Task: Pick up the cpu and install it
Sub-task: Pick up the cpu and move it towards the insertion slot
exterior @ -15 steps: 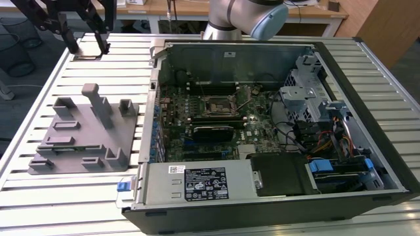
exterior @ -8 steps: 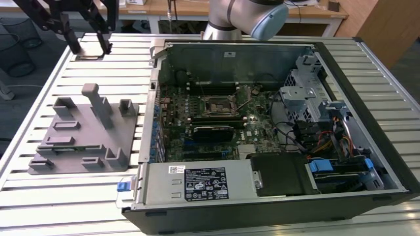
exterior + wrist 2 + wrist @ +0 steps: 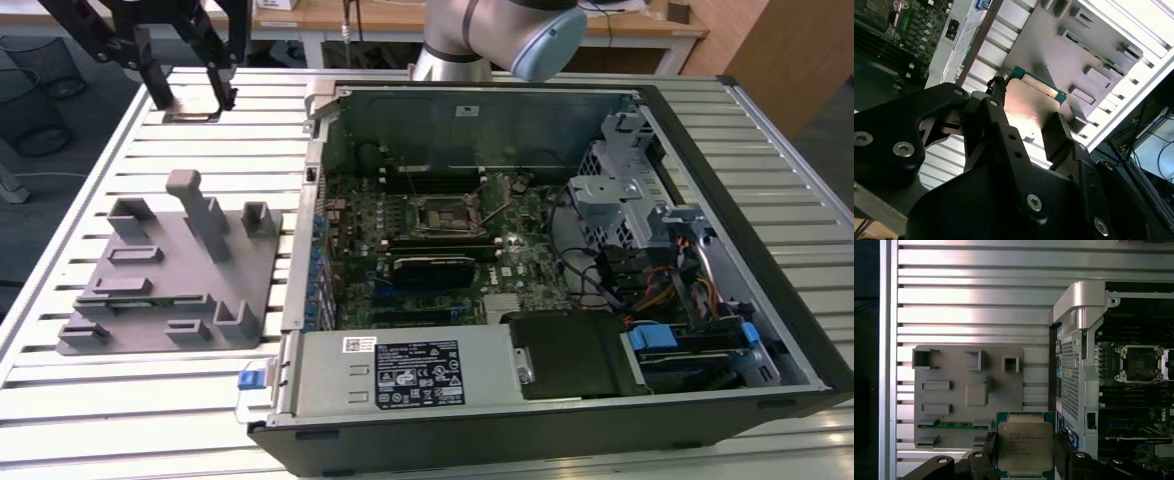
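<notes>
Hand (image 3: 1025,442) gripping cpu (image 3: 1025,447) by two opposite edges, clear above slatted table (image 3: 974,290), fixture (image 3: 949,402) and case (image 3: 1077,305) near

Silvery square cpu (image 3: 1025,446) in pincer (image 3: 1024,440)

Exterior view is lit pretty evenly from overhead, kinda flat, with only soft shadows. The slatted counter (image 3: 160,400) shines pale on the exterior view's left, and the inside of the computer case (image 3: 467,125) is noticeably dimmer. In the first wrist view the slats throw streaky bands of glare. The second wrist view is rougher. Parts of the counter are blown out to pure white, the cpu (image 3: 1026,112) lid catches a warm pinkish sheen, and the pincer (image 3: 1029,102) up close is a near-black, slightly soft silhouette.
</notes>
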`<state>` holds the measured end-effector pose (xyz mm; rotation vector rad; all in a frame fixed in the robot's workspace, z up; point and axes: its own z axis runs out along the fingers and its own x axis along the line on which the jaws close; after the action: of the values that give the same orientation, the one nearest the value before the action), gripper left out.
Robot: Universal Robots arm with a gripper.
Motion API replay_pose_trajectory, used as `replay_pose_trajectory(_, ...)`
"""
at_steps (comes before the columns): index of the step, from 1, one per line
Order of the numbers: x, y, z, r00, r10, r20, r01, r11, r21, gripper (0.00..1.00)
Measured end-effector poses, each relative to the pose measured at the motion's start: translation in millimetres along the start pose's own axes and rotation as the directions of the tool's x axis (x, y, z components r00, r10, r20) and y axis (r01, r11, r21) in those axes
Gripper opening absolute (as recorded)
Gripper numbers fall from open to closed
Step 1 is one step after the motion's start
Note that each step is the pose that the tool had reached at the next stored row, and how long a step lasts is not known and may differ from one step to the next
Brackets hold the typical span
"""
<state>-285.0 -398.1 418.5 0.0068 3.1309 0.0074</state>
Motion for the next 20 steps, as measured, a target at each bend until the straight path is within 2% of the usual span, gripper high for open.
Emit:
replay_pose_trajectory(12, -28.3, 0.2, 0.3, 1.0, 0.0, -0.0001, 0.0, 1.0, 0.0, 0.54)
replay_pose_trajectory(20, -52.6, 0.4, 0.7, 1.0, 0.0, 0.0, 0.0, 1.0, 0.0, 0.54)
